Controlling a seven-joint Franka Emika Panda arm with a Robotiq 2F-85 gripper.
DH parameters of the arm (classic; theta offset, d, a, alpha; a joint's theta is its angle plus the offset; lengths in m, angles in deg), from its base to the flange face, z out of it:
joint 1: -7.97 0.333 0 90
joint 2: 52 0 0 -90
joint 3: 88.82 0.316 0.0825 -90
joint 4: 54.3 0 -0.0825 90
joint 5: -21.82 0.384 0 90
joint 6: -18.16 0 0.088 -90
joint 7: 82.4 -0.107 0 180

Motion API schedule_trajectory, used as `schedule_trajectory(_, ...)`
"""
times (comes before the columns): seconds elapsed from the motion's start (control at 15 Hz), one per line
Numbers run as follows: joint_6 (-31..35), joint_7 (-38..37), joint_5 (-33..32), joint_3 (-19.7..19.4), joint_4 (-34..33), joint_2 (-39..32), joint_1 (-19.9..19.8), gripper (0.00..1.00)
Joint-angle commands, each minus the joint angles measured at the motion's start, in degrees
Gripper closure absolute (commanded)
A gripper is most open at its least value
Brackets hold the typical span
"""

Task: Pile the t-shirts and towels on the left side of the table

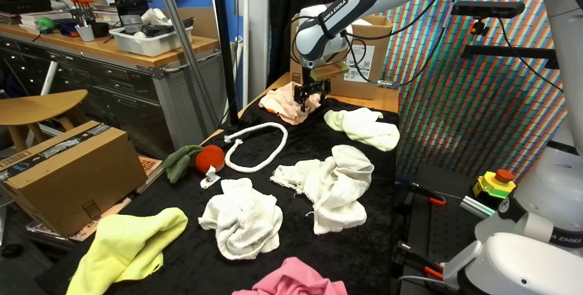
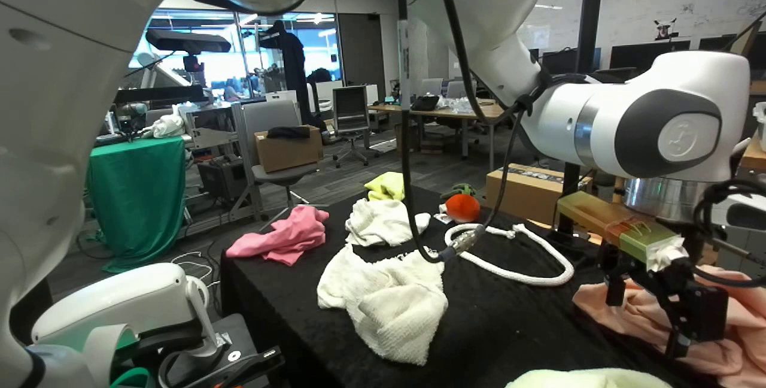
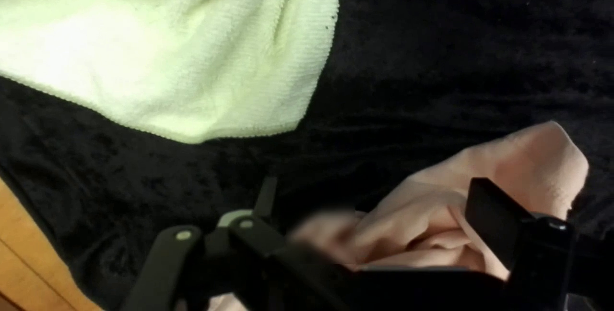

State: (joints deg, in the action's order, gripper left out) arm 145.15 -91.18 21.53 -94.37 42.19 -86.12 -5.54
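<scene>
My gripper (image 1: 313,96) is open above the peach cloth (image 1: 286,103) at the table's far end. In the wrist view the fingers (image 3: 373,188) are wide apart, with peach folds (image 3: 427,224) below and between them; I cannot tell if they touch. A pale green towel (image 1: 364,127) lies beside it, also large in the wrist view (image 3: 192,56). Two crumpled white towels, a larger one (image 1: 339,185) and a smaller one (image 1: 246,220), lie mid-table. A yellow cloth (image 1: 130,247) and a pink cloth (image 1: 296,281) lie at the near end in this exterior view.
A white rope loop (image 1: 282,142) lies on the black-covered table, near a red ball-shaped plush (image 1: 211,158) with green leaves. A cardboard box (image 1: 360,65) stands behind the gripper. Another box (image 1: 75,176) sits beside the table. A cable (image 2: 410,196) hangs from the arm.
</scene>
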Motion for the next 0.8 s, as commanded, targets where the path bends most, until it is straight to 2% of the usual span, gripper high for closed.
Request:
schedule_trajectory(0.0, 3.6, -0.1, 2.2, -1.2, 1.6, 2.4, 0.8, 0.0)
schedule_trajectory(0.47, 9.1, -1.3, 4.1, -1.4, 0.4, -0.3, 1.1, 0.0)
schedule_trajectory(0.73, 15.0, -5.6, 3.4, -2.7, 0.0, -2.6, 2.7, 0.0)
